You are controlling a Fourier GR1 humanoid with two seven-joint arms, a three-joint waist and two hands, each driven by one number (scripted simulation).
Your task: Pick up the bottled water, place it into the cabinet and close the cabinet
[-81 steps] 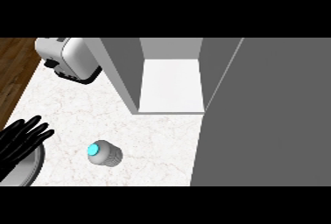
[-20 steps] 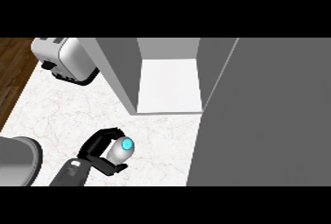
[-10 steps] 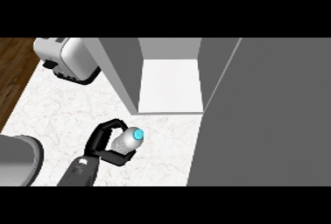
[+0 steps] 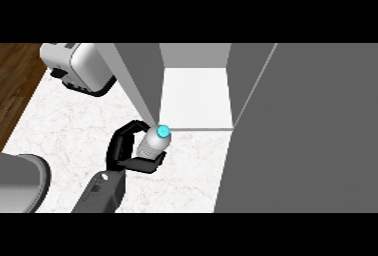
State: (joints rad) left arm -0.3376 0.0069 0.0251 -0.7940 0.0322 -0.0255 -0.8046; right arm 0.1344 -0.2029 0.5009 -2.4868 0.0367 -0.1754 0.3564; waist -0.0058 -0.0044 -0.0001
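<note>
Left hand (image 4: 127, 150) curled round the bottled water (image 4: 152, 142), thumb side at the lower end of the bottle, fingers arched over its left flank; grey forearm rising from the view's lower edge toward the middle of the counter (image 4: 66, 125). Right hand nowhere in the head view.

Starting at the left: a strip of dark wood floor (image 4: 16, 85) along the counter's left edge. At the lower left corner, a large grey rounded shape (image 4: 21, 182), cut by the view's edge, impossible to identify. At the counter's back left corner, a white and black toaster (image 4: 77, 67), tilted in the view, well apart from the hand.

Then the bottled water itself: held off the marble, tipped with its blue cap (image 4: 162, 131) pointing up and to the right, cap just at the front edge of the cabinet (image 4: 196, 97) floor, near the cabinet's left wall. Body of the bottle outside the cabinet, over the counter's middle.

Further right, the cabinet's white inner floor lying bare, grey walls on either side. At the far right, the cabinet door (image 4: 303, 130), a broad grey panel standing open, running from the view's top to its bottom
</note>
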